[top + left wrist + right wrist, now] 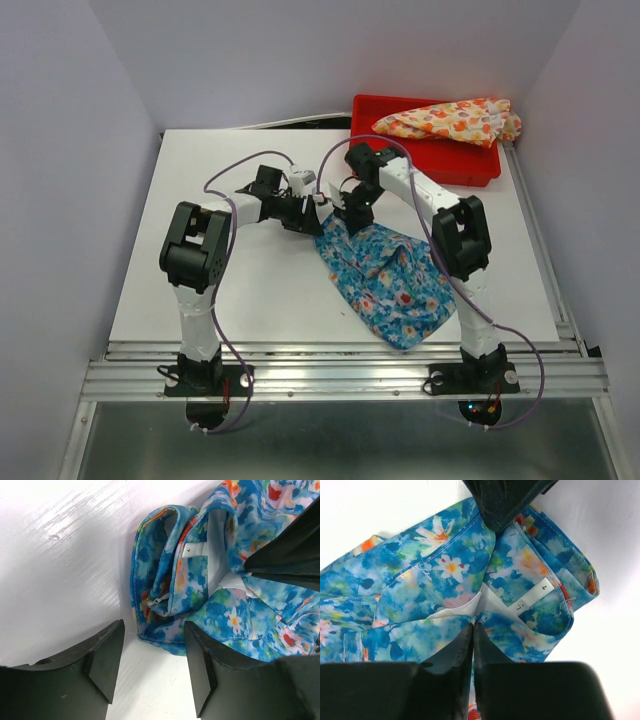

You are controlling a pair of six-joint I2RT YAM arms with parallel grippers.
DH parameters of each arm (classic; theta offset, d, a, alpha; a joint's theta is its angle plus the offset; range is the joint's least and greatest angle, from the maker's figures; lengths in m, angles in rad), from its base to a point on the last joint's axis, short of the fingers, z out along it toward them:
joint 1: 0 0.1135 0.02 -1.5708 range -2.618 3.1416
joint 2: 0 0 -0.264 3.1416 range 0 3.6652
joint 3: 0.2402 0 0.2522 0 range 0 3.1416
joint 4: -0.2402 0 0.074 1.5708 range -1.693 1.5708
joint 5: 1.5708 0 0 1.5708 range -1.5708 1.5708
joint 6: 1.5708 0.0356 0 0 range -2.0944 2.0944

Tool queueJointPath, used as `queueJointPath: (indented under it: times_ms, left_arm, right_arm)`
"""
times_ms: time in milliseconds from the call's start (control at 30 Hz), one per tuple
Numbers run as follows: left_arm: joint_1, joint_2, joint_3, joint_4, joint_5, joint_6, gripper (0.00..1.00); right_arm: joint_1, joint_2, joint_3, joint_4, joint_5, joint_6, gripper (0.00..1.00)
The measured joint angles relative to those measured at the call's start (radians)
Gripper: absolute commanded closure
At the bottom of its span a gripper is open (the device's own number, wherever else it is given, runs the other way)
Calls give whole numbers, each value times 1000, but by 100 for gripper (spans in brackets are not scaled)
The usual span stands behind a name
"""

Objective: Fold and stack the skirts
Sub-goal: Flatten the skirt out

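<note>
Right claw (473,626) pinched tight on a fold of blue skirt (385,280); left claw (154,630) spread wide at its edge. Cream-yellow skirt (450,120) well behind blue skirt, in red tray (470,166).

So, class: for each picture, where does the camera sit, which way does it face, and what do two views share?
Top external: above and behind the arm bases, facing down at the table; left arm and right arm show, the blue skirt on it, the cream-yellow skirt on the red tray.
Left wrist: facing down past its open left jaws at the blue skirt's edge.
Right wrist: facing down past its right jaws, shut on the blue skirt.
Shared: both wrist views show the skirt's white label.
</note>
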Motion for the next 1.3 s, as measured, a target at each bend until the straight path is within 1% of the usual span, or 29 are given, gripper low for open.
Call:
queueJointPath:
  times_ms: [133,200,300,333,367,400,433,500,567,700,767,867,967,1067,1167,1300]
  left_arm:
    - [0,0,0,0,0,-3,38]
    - [0,0,0,0,-1,-3,36]
    - [2,-3,0,-2,-10,-1,28]
    - [9,-8,0,-5,-16,2,23]
    - [10,-14,0,-6,-18,7,21]
    - [14,-29,-3,-7,-23,12,19]
    - [21,-42,-7,-8,-22,18,13]
    - [50,-94,-23,-5,-13,26,9]
    - [89,-152,-48,11,12,32,8]
    - [158,-277,-167,156,85,21,9]
    - [166,-318,-235,228,119,7,9]
    - [155,-332,-292,312,164,8,9]
    - [146,-338,-302,332,176,94,9]
    - [145,-366,-277,271,168,273,9]
    - [146,-371,-207,193,152,443,10]
    - [150,-374,-189,161,129,645,8]
  right_arm:
    - [-6,0,14,-10,2,2,99]
    - [-11,-3,24,-9,2,14,99]
    - [-30,-22,30,-9,0,43,99]
    - [-42,-31,42,-11,0,63,99]
    - [-58,-42,63,-10,-1,83,99]
    - [-71,-52,80,-7,-2,95,99]
    - [-90,-69,105,-6,-3,123,99]
    - [-134,-119,136,13,-6,171,99]
    - [-174,-193,139,37,-7,219,99]
    - [-221,-349,120,92,-10,315,99]
    - [-216,-413,116,126,-19,363,99]
    - [-204,-463,137,151,-33,401,99]
    - [-195,-488,159,156,-60,413,99]
    - [-194,-537,133,154,-85,415,99]
    - [-194,-594,73,154,-91,406,99]
    - [-194,-670,11,146,-97,379,99]
